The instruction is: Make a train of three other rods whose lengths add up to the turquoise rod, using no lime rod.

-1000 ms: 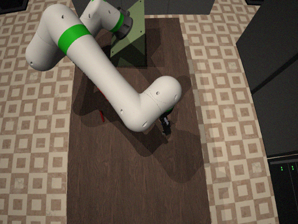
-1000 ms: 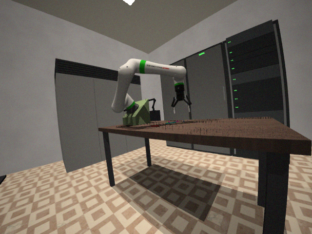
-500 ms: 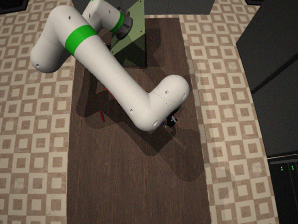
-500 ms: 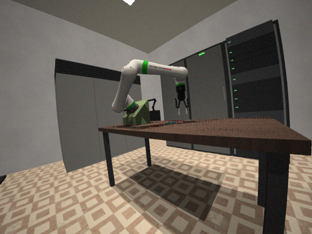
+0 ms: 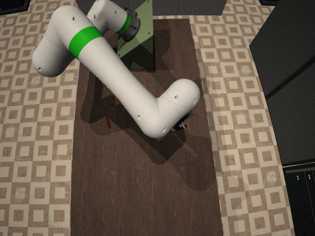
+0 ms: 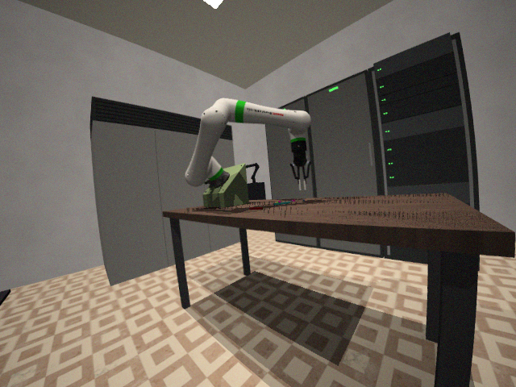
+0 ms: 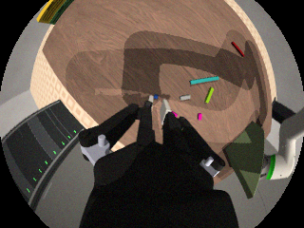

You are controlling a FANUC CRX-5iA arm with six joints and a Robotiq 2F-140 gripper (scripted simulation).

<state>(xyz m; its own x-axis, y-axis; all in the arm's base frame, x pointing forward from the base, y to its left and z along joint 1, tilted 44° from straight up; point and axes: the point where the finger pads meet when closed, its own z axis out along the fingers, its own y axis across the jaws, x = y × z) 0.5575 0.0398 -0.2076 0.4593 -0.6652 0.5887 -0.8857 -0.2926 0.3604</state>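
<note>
My gripper hangs well above the table, with its fingers drawn nearly together and nothing between them; it also shows in the side view. Through the narrow gap I see a small blue rod lying on the table below. Further right on the table lie a grey rod, the turquoise rod, a lime rod and a magenta rod. A red rod lies far off; it also shows in the overhead view. The arm hides most rods in the overhead view.
The green robot base stands at the table's far end. Dark cabinets and a server rack stand beside the table. The table's long right edge is close to the gripper.
</note>
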